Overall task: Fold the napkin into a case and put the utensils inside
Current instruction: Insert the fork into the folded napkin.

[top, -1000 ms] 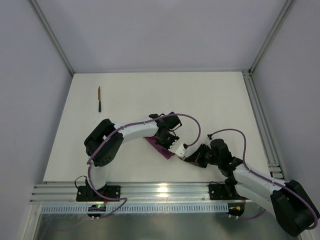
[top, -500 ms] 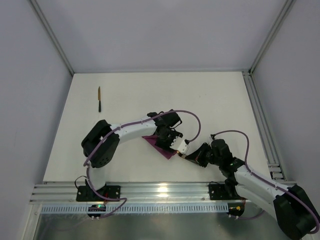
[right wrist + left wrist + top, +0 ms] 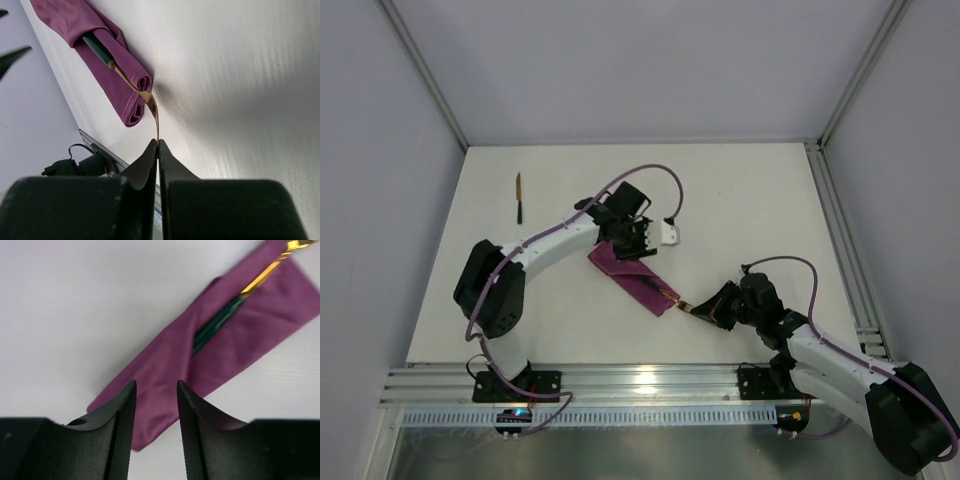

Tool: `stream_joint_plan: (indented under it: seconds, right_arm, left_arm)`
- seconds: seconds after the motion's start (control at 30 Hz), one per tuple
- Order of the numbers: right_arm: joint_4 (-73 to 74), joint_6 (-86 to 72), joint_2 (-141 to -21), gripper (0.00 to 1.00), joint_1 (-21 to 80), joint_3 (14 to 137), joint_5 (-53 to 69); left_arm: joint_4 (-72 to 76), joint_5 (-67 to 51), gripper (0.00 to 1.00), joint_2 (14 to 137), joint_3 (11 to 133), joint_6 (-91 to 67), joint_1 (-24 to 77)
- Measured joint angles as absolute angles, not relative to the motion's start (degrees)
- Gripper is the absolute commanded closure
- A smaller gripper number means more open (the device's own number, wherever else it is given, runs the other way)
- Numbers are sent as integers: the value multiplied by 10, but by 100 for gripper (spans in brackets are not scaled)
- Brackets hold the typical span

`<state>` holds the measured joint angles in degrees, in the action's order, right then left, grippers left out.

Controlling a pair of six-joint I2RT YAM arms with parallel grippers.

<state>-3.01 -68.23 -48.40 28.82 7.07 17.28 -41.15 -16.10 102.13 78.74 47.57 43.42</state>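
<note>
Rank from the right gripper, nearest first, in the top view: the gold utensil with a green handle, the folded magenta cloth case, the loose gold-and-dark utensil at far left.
1. Gold utensil with a green handle: tip pinched in the right gripper.
2. Folded magenta cloth case: just to its left.
3. Loose gold-and-dark utensil: far left, well away.

A white bench (image 3: 750, 200) sits in the middle. Plain grey walls (image 3: 640, 60) stand behind it and on both sides. Silver metal bars (image 3: 422, 80) run along the corners. A shiny rail (image 3: 640, 382) in front catches the light.
</note>
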Motion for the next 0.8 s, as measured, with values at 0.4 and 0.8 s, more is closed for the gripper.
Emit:
stream_joint_plan:
  seconds: [0.4, 0.8]
  right_arm:
    - [-34, -652, -564, 96, 291, 137, 176]
    - [-109, -665, -687, 96, 327, 189, 167]
  left_arm:
    - [-279, -58, 74, 1020, 709, 253, 222]
    - [-263, -82, 84, 1067, 699, 229, 232]
